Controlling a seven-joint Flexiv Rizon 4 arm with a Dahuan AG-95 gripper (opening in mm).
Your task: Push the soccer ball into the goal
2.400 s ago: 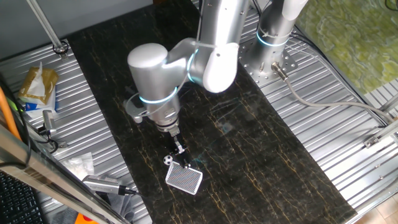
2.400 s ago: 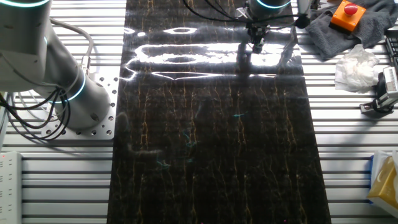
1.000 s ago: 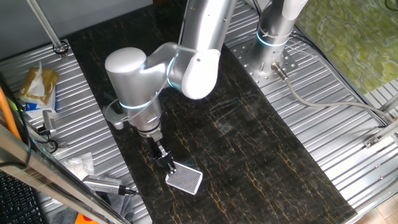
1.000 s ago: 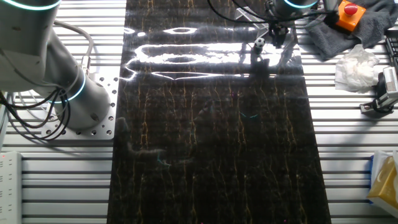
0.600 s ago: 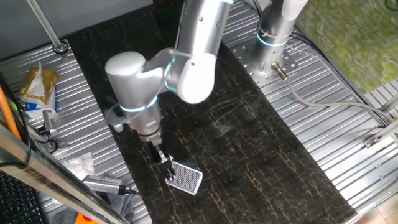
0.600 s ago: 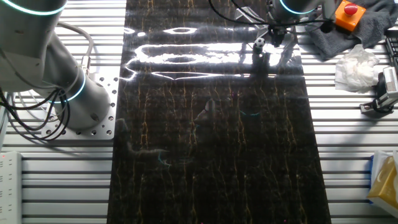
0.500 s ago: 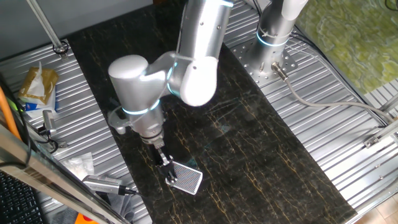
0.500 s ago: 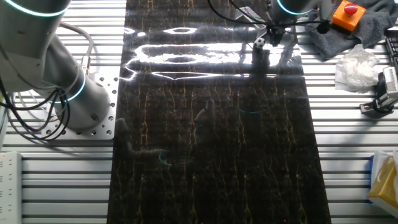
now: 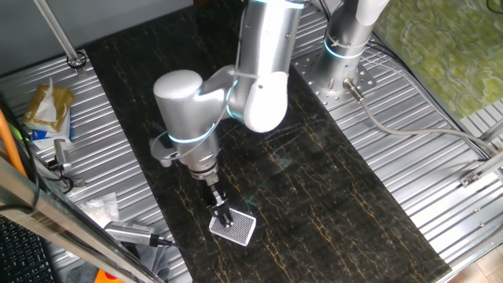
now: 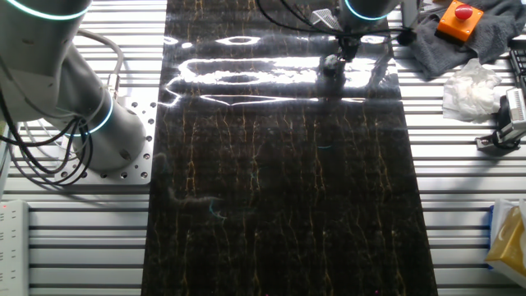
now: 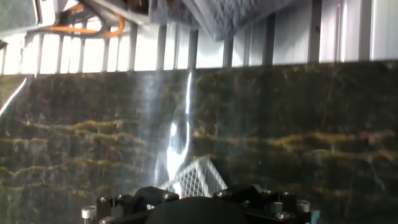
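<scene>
On the goal (image 9: 234, 227) mesh rests the gripper (image 9: 222, 216).

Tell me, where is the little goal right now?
In one fixed view, the goal lies flat on the dark tabletop near its front-left edge, under the gripper.

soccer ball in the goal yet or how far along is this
Near the end, by the look of it. The tool is down at the goal, its tip over the mesh. The ball is not clearly visible, perhaps hidden under the tool. Left: confirm it lies on the mesh, then lift away.
</scene>
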